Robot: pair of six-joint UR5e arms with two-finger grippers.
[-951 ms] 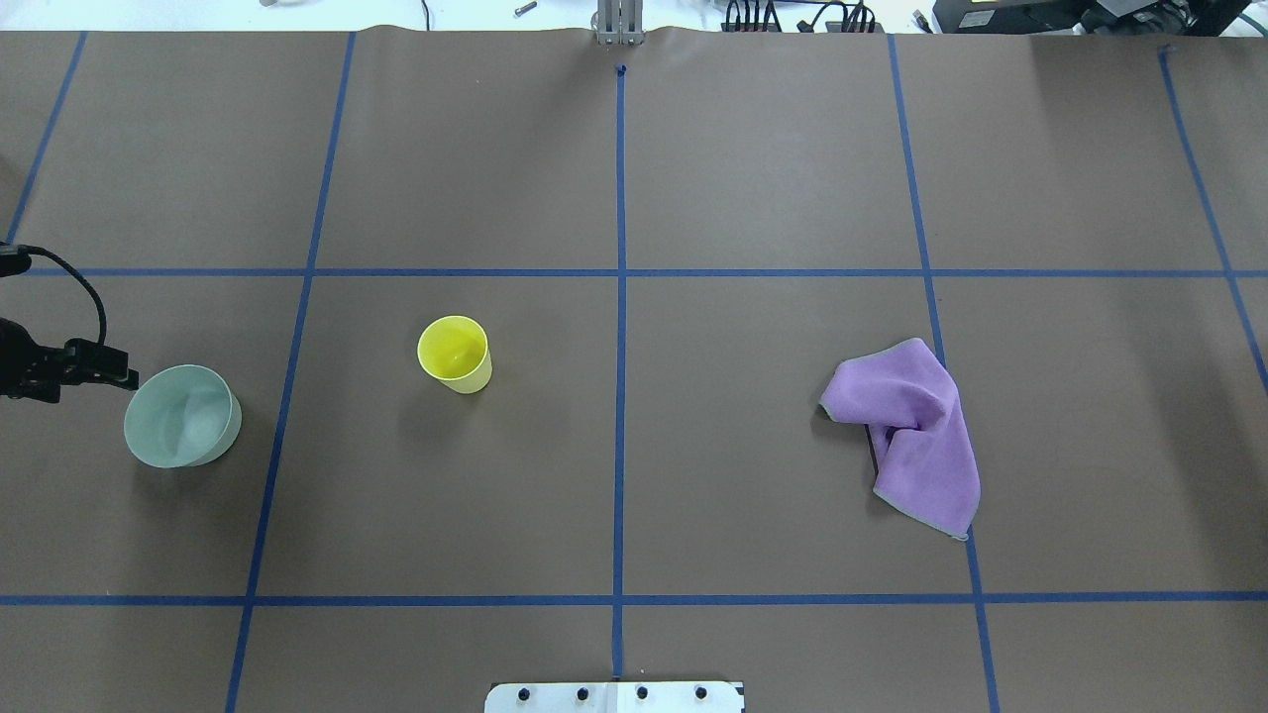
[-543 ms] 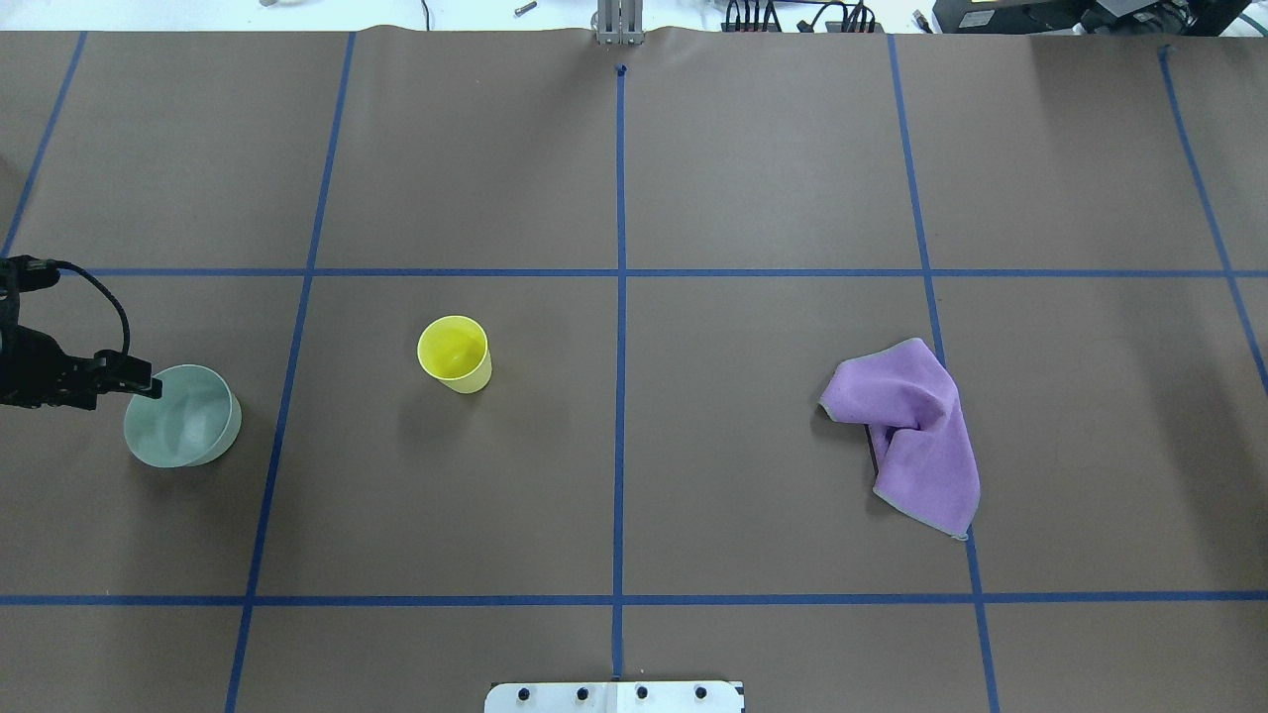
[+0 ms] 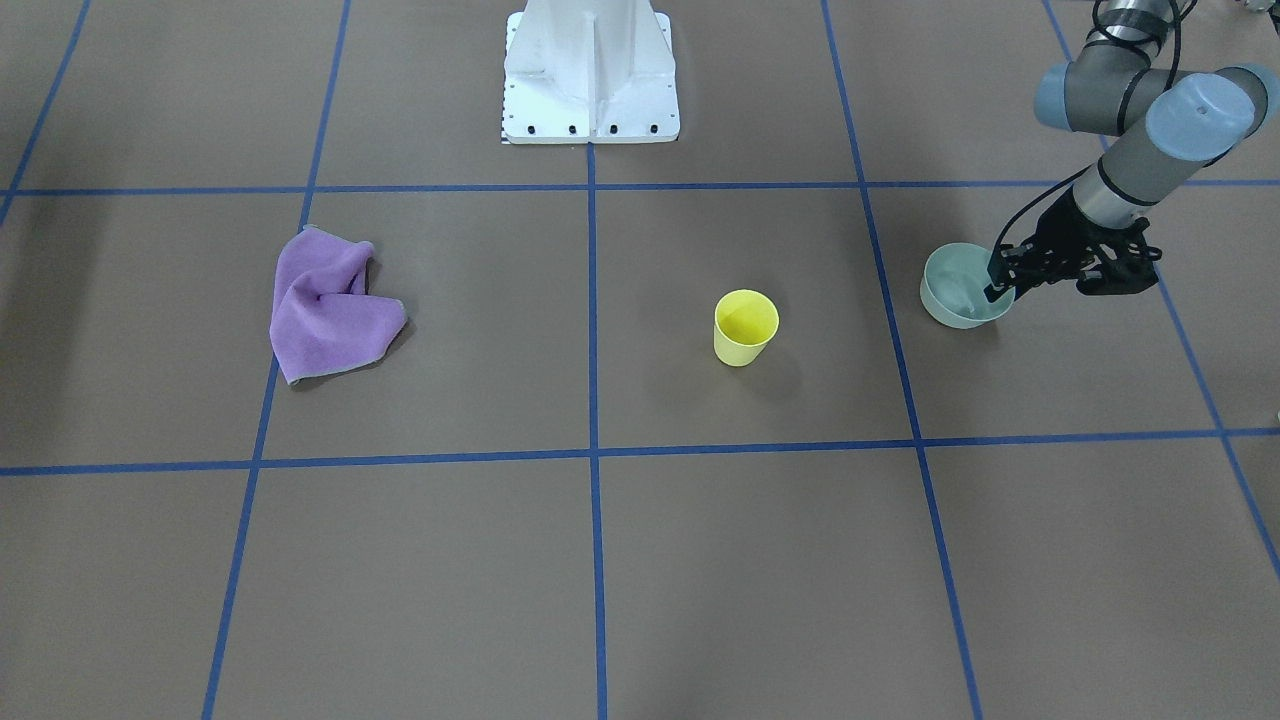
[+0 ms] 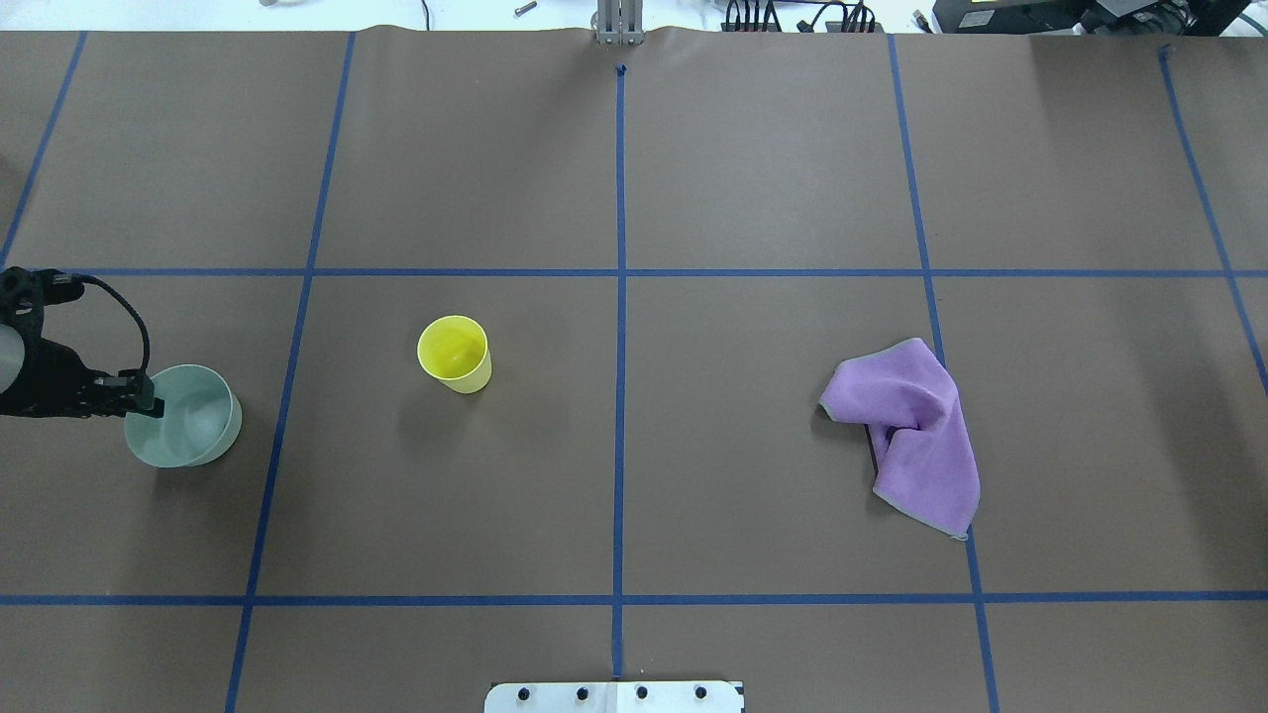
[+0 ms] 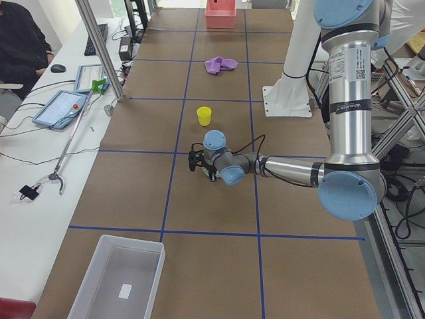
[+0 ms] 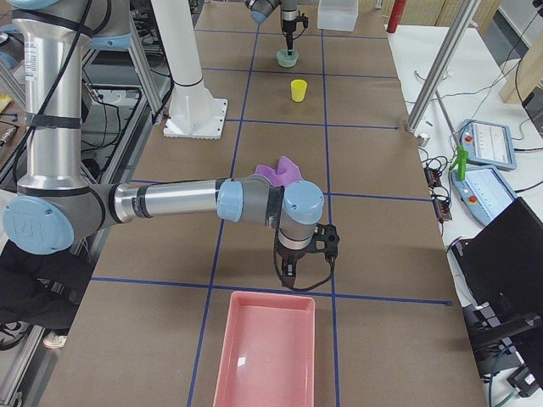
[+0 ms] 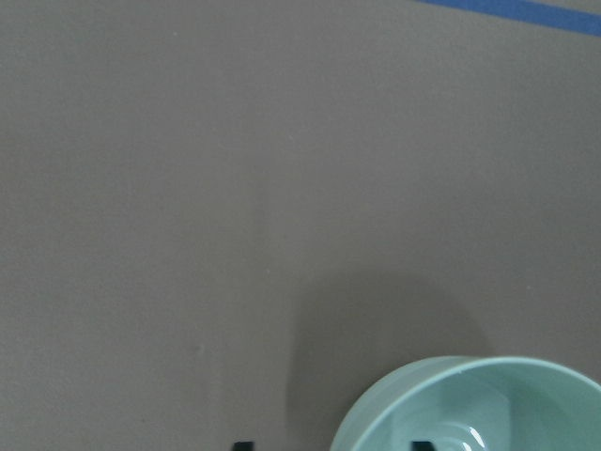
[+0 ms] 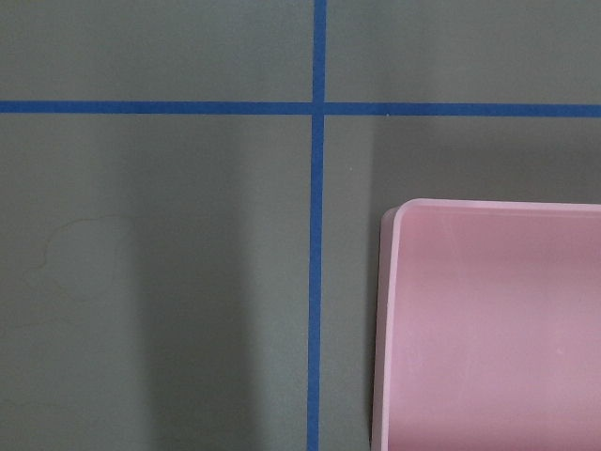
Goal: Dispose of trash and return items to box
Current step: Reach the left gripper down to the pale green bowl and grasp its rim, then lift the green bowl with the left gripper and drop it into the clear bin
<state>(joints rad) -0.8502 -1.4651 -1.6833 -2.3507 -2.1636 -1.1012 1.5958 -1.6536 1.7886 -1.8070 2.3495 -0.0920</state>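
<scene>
A pale green bowl (image 4: 188, 431) stands at the table's left. My left gripper (image 4: 139, 401) is closing at the bowl's left rim. The left wrist view shows the bowl (image 7: 488, 404) with one fingertip (image 7: 242, 445) outside the rim and the other inside. A yellow cup (image 4: 455, 354) stands upright right of the bowl. A crumpled purple cloth (image 4: 911, 431) lies on the right half. My right gripper (image 6: 288, 271) hangs above the table beside a pink bin (image 6: 267, 352), and I cannot tell whether it is open or shut.
A clear plastic box (image 5: 119, 279) sits at the table's left end, beyond the bowl. The pink bin (image 8: 488, 319) fills the lower right of the right wrist view. The robot's white base (image 3: 590, 70) stands at the near middle edge.
My left gripper has moved right and down, from beside the bowl to its left rim. The bowl, cup and cloth have not moved.
</scene>
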